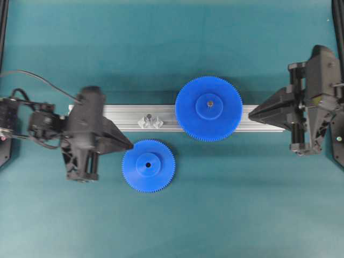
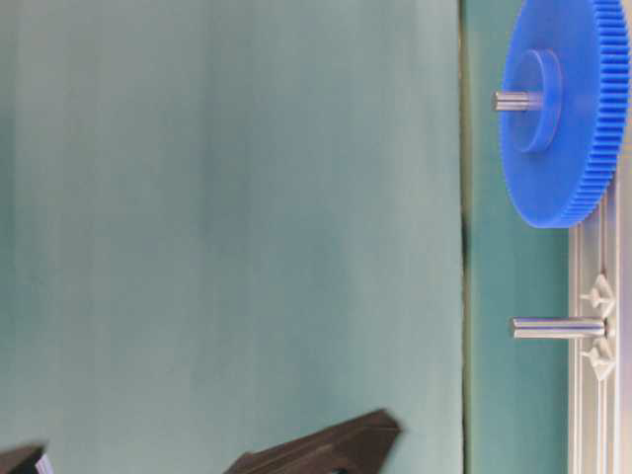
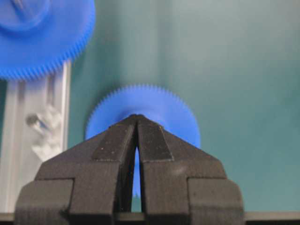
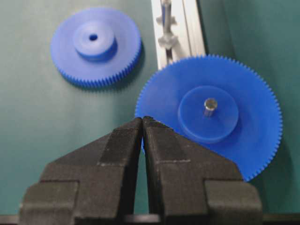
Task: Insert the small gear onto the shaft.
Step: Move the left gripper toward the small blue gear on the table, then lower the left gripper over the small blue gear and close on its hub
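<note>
The small gear (image 1: 148, 165) lies flat on the teal mat, hub up, just in front of the rail; it also shows in the right wrist view (image 4: 96, 46). The shaft (image 1: 150, 119) stands bare on its silvery bracket on the rail, a thin pin (image 2: 558, 328) in the table-level view. My left gripper (image 1: 130, 145) is shut and empty, its tips at the left edge of the small gear (image 3: 173, 108). My right gripper (image 1: 250, 113) is also shut with nothing in it, at the right end of the rail near the wider gear.
The wider blue gear (image 1: 208, 108) sits on its own pin on the long aluminium rail (image 1: 123, 113), right of the shaft. A teal mat (image 1: 242, 204) covers the table.
</note>
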Controlling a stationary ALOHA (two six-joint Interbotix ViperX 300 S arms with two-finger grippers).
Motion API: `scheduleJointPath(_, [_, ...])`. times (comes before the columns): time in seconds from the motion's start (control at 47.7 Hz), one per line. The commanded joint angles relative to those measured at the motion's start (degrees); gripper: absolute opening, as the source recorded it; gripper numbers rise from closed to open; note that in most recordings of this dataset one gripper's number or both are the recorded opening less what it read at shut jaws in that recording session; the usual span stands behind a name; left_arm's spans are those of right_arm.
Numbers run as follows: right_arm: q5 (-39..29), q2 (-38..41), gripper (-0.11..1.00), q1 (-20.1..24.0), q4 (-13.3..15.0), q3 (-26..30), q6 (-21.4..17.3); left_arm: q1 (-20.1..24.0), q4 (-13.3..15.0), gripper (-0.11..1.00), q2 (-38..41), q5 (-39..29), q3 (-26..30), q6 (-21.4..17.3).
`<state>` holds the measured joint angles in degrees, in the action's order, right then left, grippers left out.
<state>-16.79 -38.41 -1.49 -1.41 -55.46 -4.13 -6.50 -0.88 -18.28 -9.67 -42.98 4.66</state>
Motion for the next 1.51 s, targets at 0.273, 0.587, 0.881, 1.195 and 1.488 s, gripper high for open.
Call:
scheduleJointPath(0.273, [-2.02,2.37,0.14,-0.79,0.09,2.64,-0.09,-0.79,-0.18,0.14,6.86,-6.33,7.21,0.62])
scheduleJointPath(0.587, [-2.02,2.9,0.14,-1.14,0.09,2.99,-0.18,-1.14,-0.18,0.9,12.3,-8.7,9.67,4.39])
scheduleJointPath(0.881, [-1.85,3.43,0.14,-1.14,0.09,2.99,-0.26,-1.14,-0.18,0.93,19.16,-13.45,13.1,5.62])
scheduleJointPath(1.195, [-1.76,3.52,0.14,-1.14,0.09,2.81,-0.26,-1.14,-0.18,0.93,23.2,-13.71,15.03,5.62])
scheduleJointPath(1.488, [-1.58,3.43,0.14,-1.14,0.09,2.81,-0.26,-1.14,-0.18,0.93,24.87,-14.68,15.73,5.71])
